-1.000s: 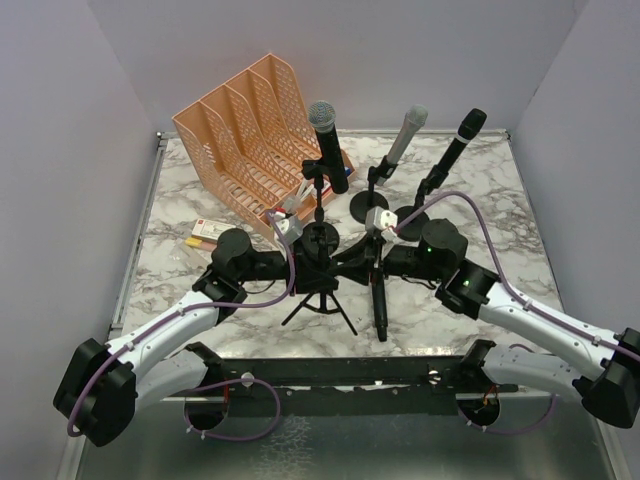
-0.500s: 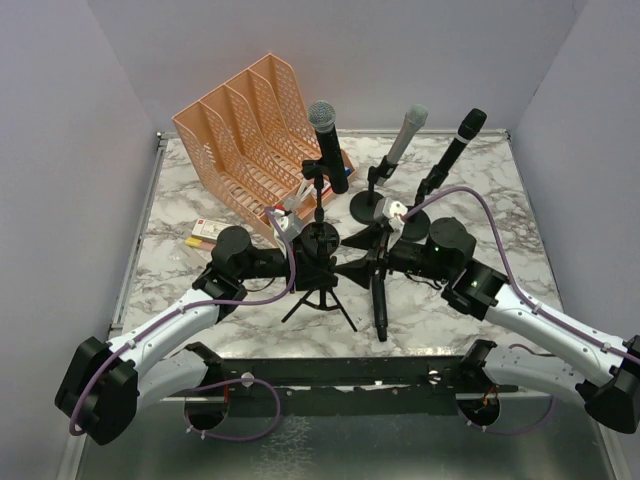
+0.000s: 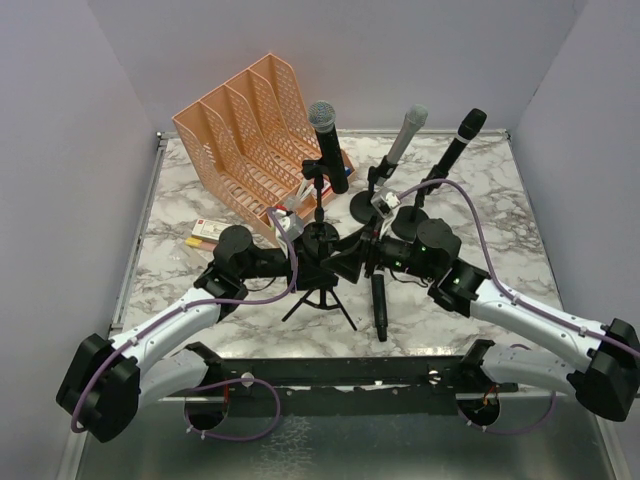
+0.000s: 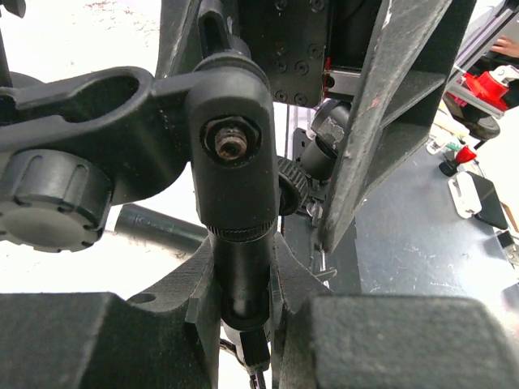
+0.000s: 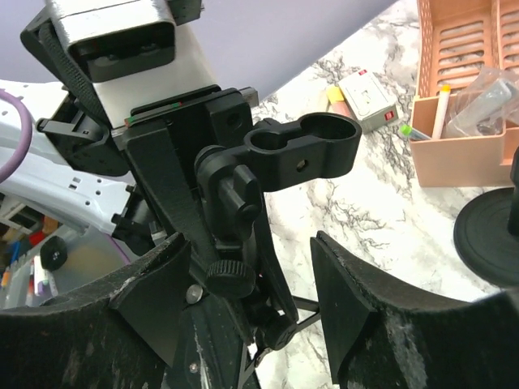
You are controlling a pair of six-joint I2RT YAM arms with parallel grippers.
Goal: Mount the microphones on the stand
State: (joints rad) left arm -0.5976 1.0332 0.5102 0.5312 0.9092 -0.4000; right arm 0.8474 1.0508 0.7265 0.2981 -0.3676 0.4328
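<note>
We count three mesh-headed microphones (image 3: 328,140) mounted, one black microphone (image 3: 379,305) on the marble bench (image 3: 480,200). Left tool (image 4: 243,324) grips the black tripod stand (image 3: 320,292); right tool (image 5: 255,259) gapes empty.

Just ahead of the rough, grainy matt-black fingers (image 5: 365,308) of the right gripper (image 5: 251,241), the clip (image 5: 304,150) of the stand (image 4: 243,267) is smooth matt black plastic with a dull metal bolt (image 4: 233,143), the table (image 5: 357,211) beneath glossy and marble-patterned, the file rack (image 5: 466,40) beyond perforated orange plastic.

Left arm (image 3: 180,320) and right arm (image 3: 520,315) extend inward, grippers facing each other. Left gripper (image 4: 243,284) clamped on stand (image 4: 231,186) post. Right gripper (image 5: 255,284) jaws spread wide.
</note>
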